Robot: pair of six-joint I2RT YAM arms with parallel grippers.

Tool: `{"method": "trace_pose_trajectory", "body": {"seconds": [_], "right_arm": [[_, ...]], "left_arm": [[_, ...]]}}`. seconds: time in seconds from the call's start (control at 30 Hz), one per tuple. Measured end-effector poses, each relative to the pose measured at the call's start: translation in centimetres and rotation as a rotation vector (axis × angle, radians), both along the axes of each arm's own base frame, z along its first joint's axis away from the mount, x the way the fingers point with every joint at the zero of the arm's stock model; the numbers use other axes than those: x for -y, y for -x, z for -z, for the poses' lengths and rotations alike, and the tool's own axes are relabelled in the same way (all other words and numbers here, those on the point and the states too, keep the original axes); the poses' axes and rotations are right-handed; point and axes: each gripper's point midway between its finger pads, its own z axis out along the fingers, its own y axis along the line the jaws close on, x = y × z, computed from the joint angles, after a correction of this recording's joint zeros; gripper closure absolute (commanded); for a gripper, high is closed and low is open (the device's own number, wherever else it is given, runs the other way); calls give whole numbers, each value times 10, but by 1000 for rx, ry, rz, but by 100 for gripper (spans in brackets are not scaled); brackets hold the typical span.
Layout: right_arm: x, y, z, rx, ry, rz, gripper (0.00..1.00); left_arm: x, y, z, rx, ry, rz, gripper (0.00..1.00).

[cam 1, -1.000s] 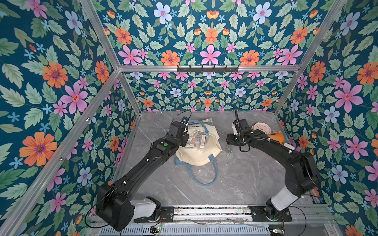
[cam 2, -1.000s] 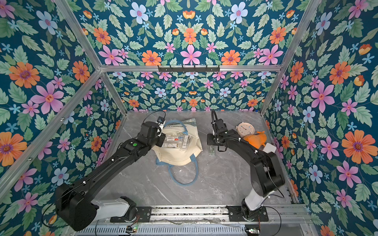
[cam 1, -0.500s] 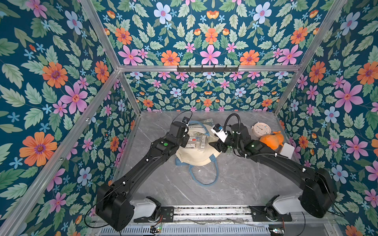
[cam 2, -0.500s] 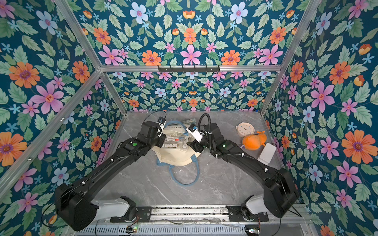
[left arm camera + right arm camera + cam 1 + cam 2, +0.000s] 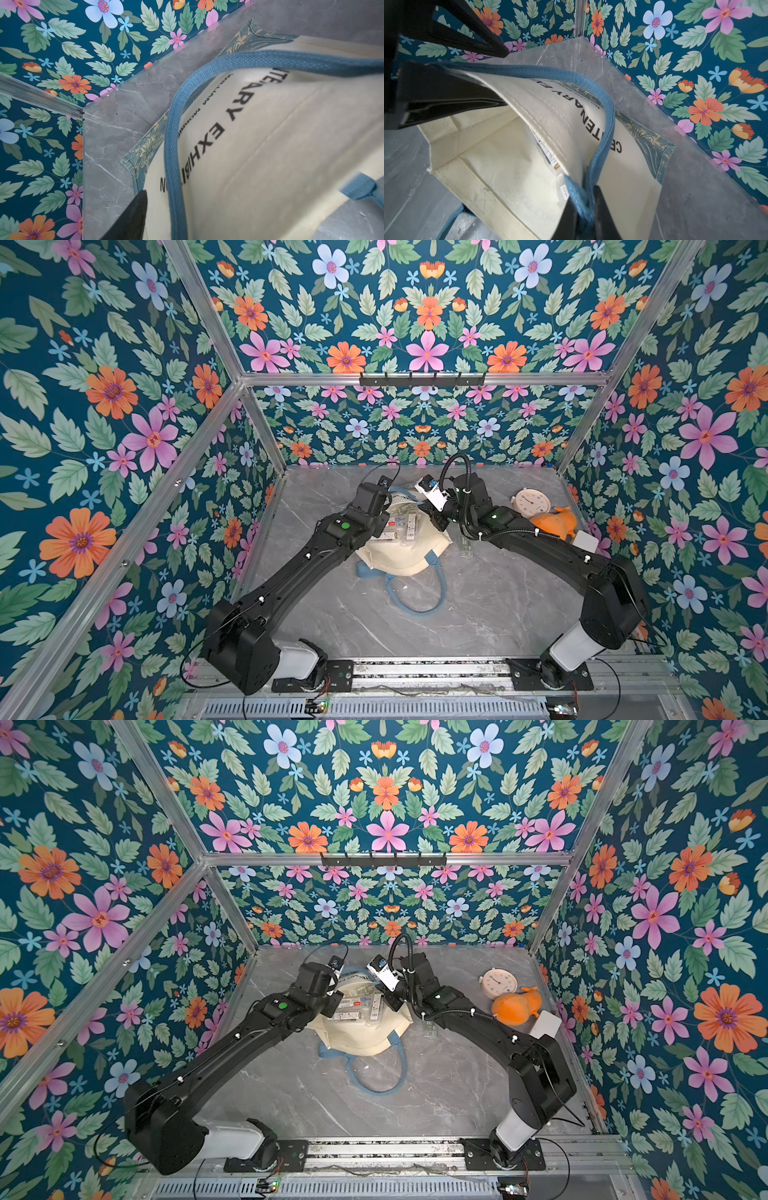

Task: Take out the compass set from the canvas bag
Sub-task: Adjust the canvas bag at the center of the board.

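You see the cream canvas tote bag with the leaf-patterned base lying on the grey marble desk between both arms, its mouth turned toward the front. The right gripper has its jaws closed on the light blue strap handle at the upper rim, which lifts the top panel and opens the mouth. The left gripper holds nothing: its jaws are open, one finger above this rim and one under it. Inside, on the lower panel, lies a clear plastic packet with printed labels, probably the compass set, not yet out. The lifted rim gives your left jaws room to enter.
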Motion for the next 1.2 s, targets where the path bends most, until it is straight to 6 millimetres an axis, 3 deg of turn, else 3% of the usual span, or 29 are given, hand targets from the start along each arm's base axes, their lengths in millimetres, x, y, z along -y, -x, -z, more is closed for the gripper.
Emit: {"method": "trace_pose_trajectory", "body": {"seconds": [0.13,0.3,0.57,0.73,0.83,0.93,1.0,1.07,1.2], "right_arm": [[-1,-1,1,-10,-5,5,89],[-2,-1,3,-22,-11,3,89],[-4,-1,4,-31,-17,1,86],[3,2,-2,-82,2,36,63],[11,23,-32,-131,-18,77,53],[8,72,-45,-155,-36,51,49],[0,104,-28,-219,-29,32,51],[-8,120,-3,-295,-22,44,54],[-24,115,47,-402,-41,142,56]], "left_arm": [[13,-11,-6,26,-52,4,27],[12,-19,-14,56,-85,-29,33],[11,-15,-18,69,-72,-27,81],[12,-15,-18,67,-57,-32,100],[12,-16,-21,68,-37,-40,100],[14,-16,-23,66,-18,-43,100],[15,-16,-22,60,-4,-46,100],[17,-16,-22,56,10,-44,100],[20,-15,-23,48,42,-43,100]]}}
